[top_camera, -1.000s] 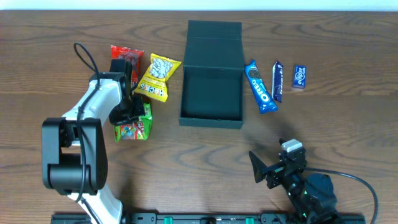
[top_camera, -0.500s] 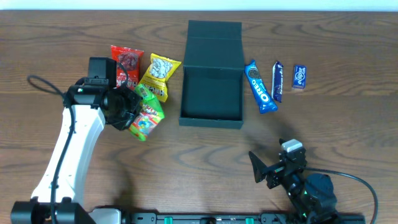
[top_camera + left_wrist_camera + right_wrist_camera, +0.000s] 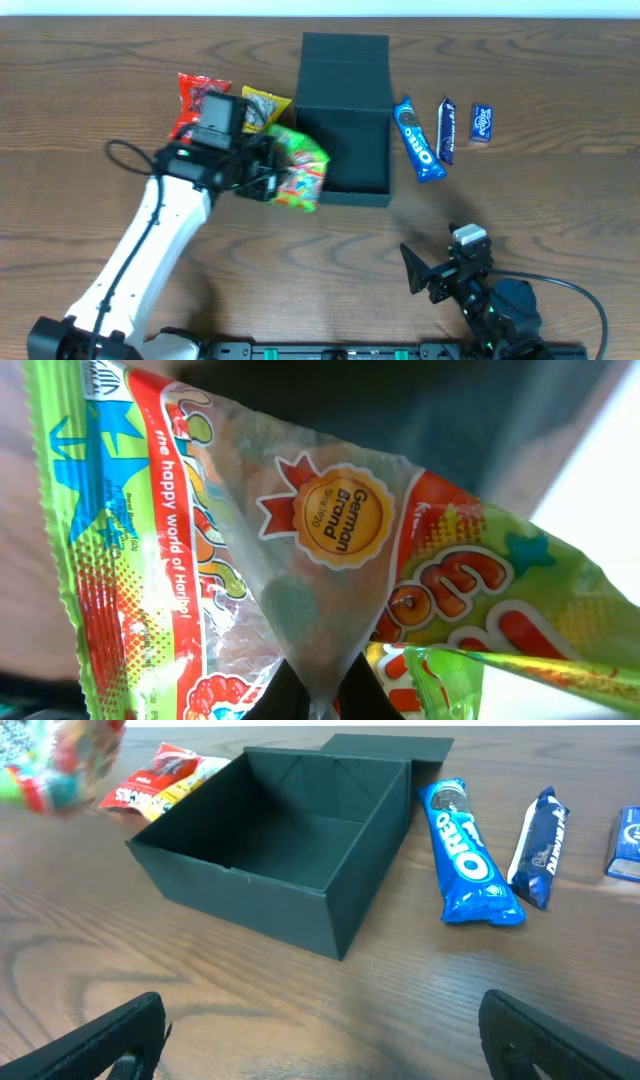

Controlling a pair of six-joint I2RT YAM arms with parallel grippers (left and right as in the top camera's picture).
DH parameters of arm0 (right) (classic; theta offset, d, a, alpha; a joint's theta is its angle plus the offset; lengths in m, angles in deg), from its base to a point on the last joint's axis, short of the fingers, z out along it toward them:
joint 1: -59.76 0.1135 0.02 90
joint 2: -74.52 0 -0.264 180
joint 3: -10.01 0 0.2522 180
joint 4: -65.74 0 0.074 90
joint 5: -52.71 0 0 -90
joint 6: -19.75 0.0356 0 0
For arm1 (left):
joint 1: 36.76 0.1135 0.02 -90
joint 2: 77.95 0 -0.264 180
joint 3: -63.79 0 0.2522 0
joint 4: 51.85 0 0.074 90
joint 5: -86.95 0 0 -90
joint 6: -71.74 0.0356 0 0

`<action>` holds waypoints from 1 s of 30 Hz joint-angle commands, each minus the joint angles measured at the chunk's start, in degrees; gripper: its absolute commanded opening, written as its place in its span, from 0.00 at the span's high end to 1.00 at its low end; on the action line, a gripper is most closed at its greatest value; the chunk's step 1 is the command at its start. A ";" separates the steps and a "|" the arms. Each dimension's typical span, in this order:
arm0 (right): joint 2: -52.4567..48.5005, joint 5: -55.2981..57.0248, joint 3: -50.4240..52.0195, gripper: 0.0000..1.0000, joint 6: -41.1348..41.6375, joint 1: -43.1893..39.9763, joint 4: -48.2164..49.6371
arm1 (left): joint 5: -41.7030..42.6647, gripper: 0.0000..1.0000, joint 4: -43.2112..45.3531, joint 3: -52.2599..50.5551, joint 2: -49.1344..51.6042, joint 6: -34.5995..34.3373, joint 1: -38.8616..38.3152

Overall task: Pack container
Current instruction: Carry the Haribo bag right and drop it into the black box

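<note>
Left hand [image 3: 266,175] grips crinkly, glossy gummy packet [image 3: 300,168] near matte square container [image 3: 350,150].

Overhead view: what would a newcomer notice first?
The bright green gummy bag, pinched in the left gripper and held up by the front-left corner of the open dark container. Next, the blue Oreo pack lying on the table right of the container. The right gripper rests open near the front edge.

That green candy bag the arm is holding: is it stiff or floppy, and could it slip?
Probably floppy: the green candy bag creases into a fold where the left tool pinches it. Likely light, since a single pinch holds it up. Its glossy film may be slippery.
</note>
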 commanded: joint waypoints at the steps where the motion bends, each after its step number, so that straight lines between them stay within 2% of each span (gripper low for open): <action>1: 0.35 0.17 0.35 0.01 -0.61 0.20 -0.04 | -9.75 0.94 3.67 0.44 -0.74 -5.14 -5.05; 6: 0.35 0.17 0.35 0.01 -0.61 0.20 -0.04 | -28.04 0.94 6.03 0.44 -0.66 -5.73 -11.23; 8: 0.35 0.17 0.35 0.01 -0.63 0.20 -0.04 | -32.33 0.94 7.76 0.44 0.11 -5.73 -13.11; 13: 0.35 0.15 0.35 0.01 -0.63 0.20 -0.04 | -29.94 0.94 11.56 0.44 4.74 -6.67 -14.78; 18: 0.35 0.15 0.35 0.01 -0.61 0.20 -0.04 | -25.66 0.94 12.28 0.44 8.72 -15.28 -14.78; 30: 0.35 0.17 0.35 0.01 -0.61 0.20 -0.04 | -25.03 0.94 15.85 0.44 9.44 -22.25 -17.86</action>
